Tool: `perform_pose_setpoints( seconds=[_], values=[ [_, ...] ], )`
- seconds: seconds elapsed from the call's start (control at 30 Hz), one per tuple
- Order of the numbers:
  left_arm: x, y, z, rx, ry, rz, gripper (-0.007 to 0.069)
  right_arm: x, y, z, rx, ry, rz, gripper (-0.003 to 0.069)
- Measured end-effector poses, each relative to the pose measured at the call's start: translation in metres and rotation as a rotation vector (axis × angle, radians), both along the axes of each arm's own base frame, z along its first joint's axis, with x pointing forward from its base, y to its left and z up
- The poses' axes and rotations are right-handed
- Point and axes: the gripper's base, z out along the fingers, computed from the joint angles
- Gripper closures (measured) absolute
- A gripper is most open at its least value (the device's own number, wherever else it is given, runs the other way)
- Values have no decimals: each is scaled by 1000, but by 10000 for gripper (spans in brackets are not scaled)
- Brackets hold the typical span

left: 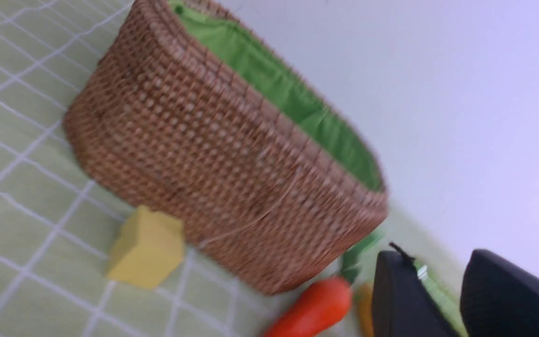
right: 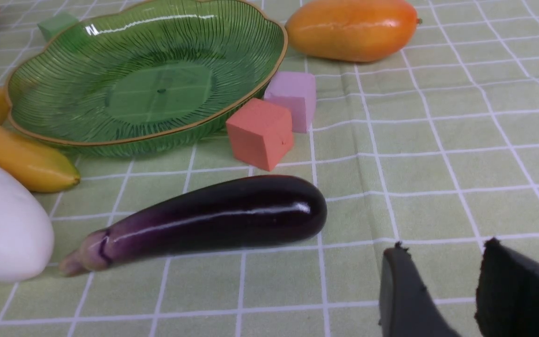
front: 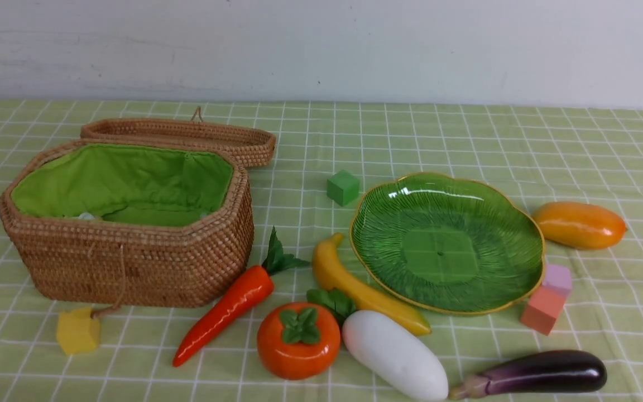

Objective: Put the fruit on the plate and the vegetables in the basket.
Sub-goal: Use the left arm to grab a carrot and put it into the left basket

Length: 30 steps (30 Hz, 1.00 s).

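Holds nothing in right gripper, jaws apart, near glossy dark-purple eggplant; same for left gripper, beside brown wicker basket. Shows yellow banana, orange persimmon, mango, carrot, white radish around gold-rimmed green plate, on green checked tablecloth before white wall.

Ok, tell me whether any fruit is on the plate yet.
No, the plate is bare: the banana, the persimmon and the mango all lie on the cloth outside it.
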Motion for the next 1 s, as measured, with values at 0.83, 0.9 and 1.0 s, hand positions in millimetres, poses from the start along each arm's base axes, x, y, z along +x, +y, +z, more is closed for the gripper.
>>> perform_pose_setpoints(
  seconds=[0.83, 0.9, 1.0],
  values=[
    [30, -17, 100, 451, 305, -229, 638, 5, 3, 29, 540, -308, -51, 435],
    [40, -27, 101, 510, 331, -338, 638, 1, 6, 43, 548, -273, -25, 482],
    [50, -42, 99, 626, 358, -501, 638, -7, 11, 85, 415, -218, 77, 567]
  ],
)
